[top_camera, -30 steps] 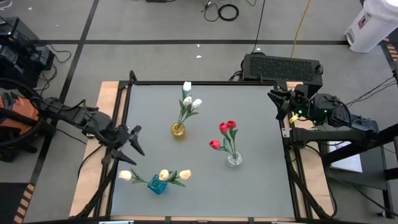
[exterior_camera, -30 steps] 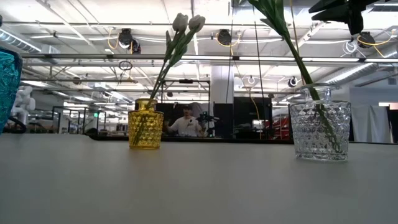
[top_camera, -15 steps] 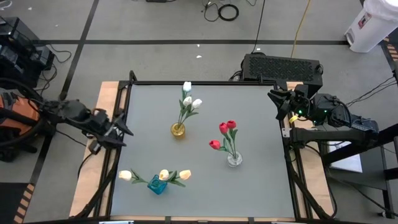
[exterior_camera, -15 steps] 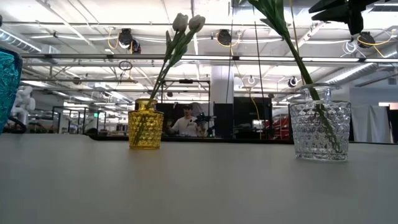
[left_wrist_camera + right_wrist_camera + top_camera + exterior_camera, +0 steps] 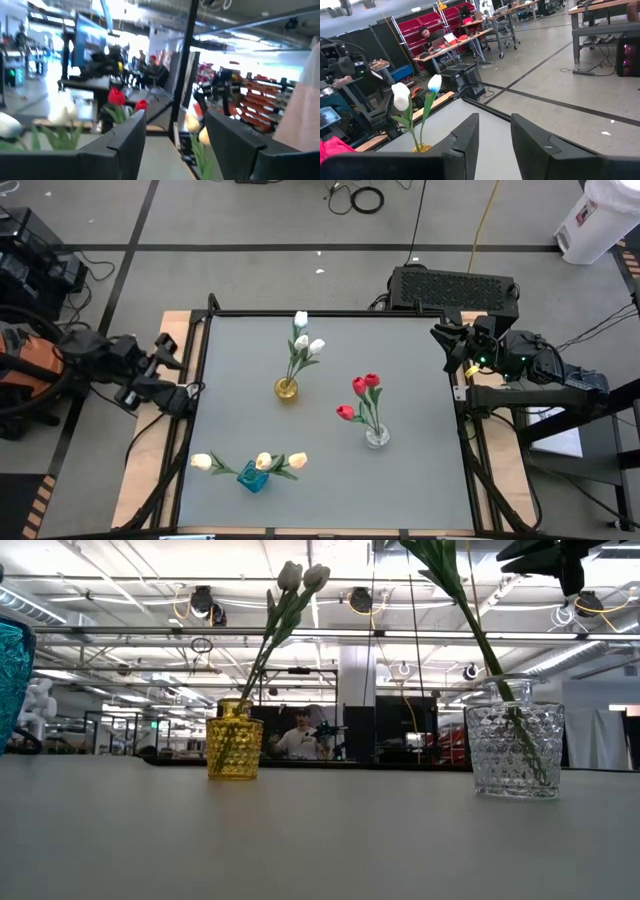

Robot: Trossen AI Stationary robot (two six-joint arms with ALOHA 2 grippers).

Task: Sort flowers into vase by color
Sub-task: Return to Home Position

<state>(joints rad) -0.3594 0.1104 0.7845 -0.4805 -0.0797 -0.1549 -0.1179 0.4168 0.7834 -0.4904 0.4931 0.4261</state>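
Tulips (image 5: 302, 342) sorted across three vases (image 5: 287, 388), left end effector (image 5: 174, 119) parted beside table (image 5: 420, 470), right end effector (image 5: 495, 121) narrowly parted

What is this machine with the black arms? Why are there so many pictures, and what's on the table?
It is a robot with two dark arms, each ending in a two-finger claw. One picture looks straight down from above, one looks level across the table, and two come from small cameras on the arms' wrists. On the grey table stand three vases: a yellow vase with white tulips, a clear vase with red tulips, and a blue vase with yellow tulips. The left claw is moving back by the table's left edge, the right claw waits by its right edge. Both are open and hold nothing.
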